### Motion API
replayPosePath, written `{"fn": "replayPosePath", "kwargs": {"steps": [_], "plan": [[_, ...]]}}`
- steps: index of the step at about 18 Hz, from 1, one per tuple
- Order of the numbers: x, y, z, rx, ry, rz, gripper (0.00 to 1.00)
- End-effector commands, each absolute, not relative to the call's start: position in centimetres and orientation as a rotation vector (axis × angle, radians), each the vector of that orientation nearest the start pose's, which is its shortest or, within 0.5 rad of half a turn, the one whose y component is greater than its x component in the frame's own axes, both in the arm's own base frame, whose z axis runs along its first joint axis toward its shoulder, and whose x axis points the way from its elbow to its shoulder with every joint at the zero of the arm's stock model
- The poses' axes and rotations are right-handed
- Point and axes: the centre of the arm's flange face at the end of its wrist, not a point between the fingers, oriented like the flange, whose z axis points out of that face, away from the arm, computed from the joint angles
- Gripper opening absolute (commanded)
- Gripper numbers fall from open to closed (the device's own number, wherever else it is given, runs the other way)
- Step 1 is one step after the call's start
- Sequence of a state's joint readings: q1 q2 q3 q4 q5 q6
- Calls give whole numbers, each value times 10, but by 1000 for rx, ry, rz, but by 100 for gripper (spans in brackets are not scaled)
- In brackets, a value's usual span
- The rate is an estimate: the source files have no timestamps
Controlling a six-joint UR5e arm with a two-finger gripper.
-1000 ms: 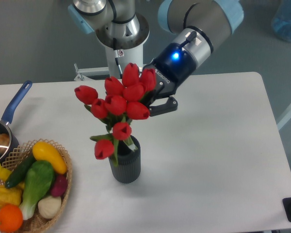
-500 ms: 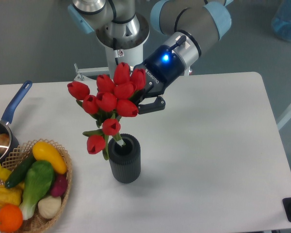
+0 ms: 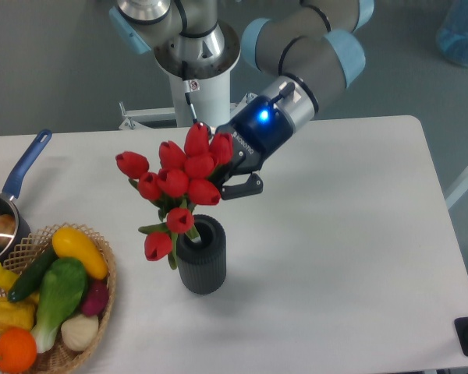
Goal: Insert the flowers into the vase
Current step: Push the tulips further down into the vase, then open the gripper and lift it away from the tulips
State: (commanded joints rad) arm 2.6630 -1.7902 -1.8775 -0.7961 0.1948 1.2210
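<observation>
We see the gripper (image 3: 228, 173) reaching in from the upper right, its blue light glowing on the wrist, and its jaws are clamped on the flowers (image 3: 179, 175) just behind the cluster of red buds. The buds fan out to the left of the jaws and hide most of the fingers, with one dark finger (image 3: 242, 187) showing at the lower right of the bunch. Below the jaws and slightly left, the green stems run down into the round mouth of the vase (image 3: 202, 265), which stands upright on the white table (image 3: 351, 234). Two lower buds hang at the vase's left rim, outside the mouth. Far to the lower left of the jaws sits a wicker basket (image 3: 101, 300) of vegetables, and beyond it, at the left edge, a saucepan (image 3: 8, 210) with a blue handle.
</observation>
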Motion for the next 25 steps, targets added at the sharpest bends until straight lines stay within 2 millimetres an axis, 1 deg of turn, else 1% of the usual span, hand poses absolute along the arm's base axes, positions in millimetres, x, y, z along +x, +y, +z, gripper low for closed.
{"fn": "replayPosePath", "kwargs": {"steps": [3,5,7,10,11,14,15,16,17,18,20,22,23,24,25], "plan": [[-366,450,383,-1758,292,-384,8],[-368,447,374,-1765,276,-392,11],[-374,443,363,-1771,253,-398,15],[-374,444,359,-1776,263,-393,20],[-376,445,355,-1779,260,-397,21],[-375,445,343,-1789,263,-401,28],[-374,445,339,-1809,263,-398,34],[-374,445,333,-1826,260,-401,34],[-374,445,331,-1834,258,-401,38],[-374,445,330,-1836,264,-396,45],[-373,445,326,-1836,273,-392,53],[-375,443,325,-1839,269,-388,68],[-376,443,324,-1849,269,-387,78],[-376,442,323,-1862,267,-381,92],[-377,440,321,-1882,266,-375,100]]}}
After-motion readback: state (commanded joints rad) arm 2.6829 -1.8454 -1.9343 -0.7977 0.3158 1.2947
